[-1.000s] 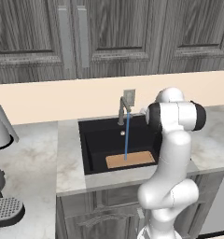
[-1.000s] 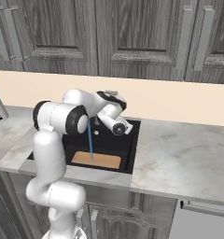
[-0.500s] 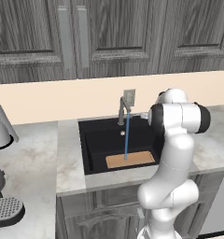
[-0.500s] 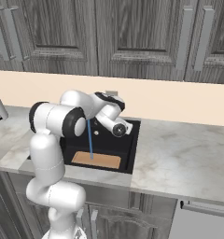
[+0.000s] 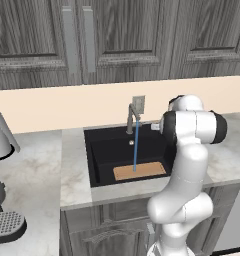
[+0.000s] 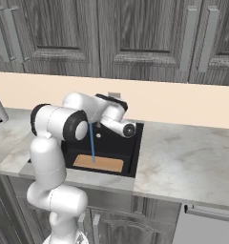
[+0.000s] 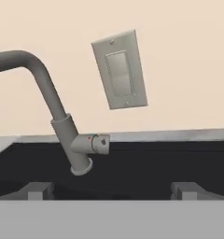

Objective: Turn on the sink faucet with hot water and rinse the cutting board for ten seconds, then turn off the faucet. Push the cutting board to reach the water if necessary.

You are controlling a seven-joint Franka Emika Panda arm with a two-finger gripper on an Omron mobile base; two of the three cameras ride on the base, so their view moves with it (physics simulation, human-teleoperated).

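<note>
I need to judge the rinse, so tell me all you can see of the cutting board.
The cutting board is a thin, flat rectangle that looks like light tan wood, with no handle or markings visible. It lies flat on the floor of the black sink, near the front wall, long side running along it. The thin blue stream of water from the faucet lands on its top face, around the middle. Nothing else touches it.
</note>
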